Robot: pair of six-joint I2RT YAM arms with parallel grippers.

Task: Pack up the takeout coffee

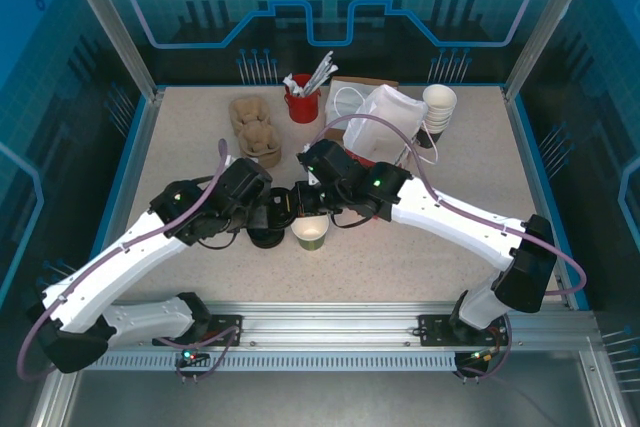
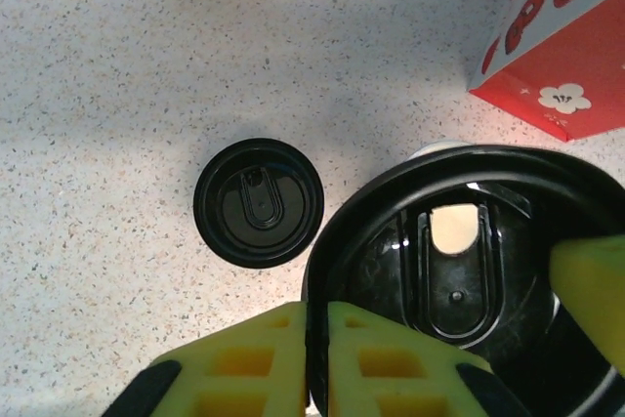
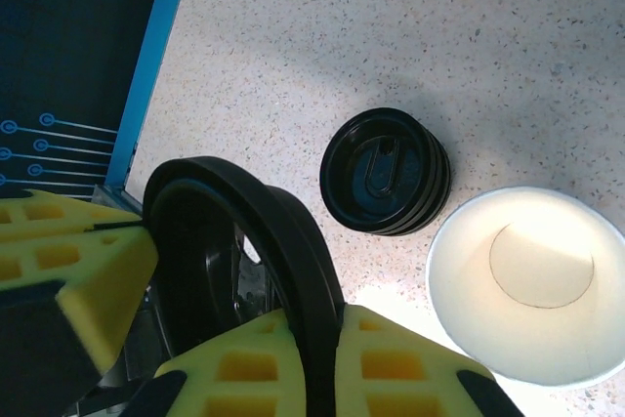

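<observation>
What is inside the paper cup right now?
Nothing: the paper cup stands open, and the right wrist view shows bare white walls and a flat, empty bottom. Only its right edge is cut off by the frame, so that sliver of wall is unseen.

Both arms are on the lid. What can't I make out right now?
- Top view: the grip on the lid, hidden under the left arm and right arm.
- Left wrist view: the cup, almost wholly behind the held lid.
- Both wrist views: the lid's near part, cut off by the bottom edge.
- Lid stack: number of lids, too small to count.
</observation>
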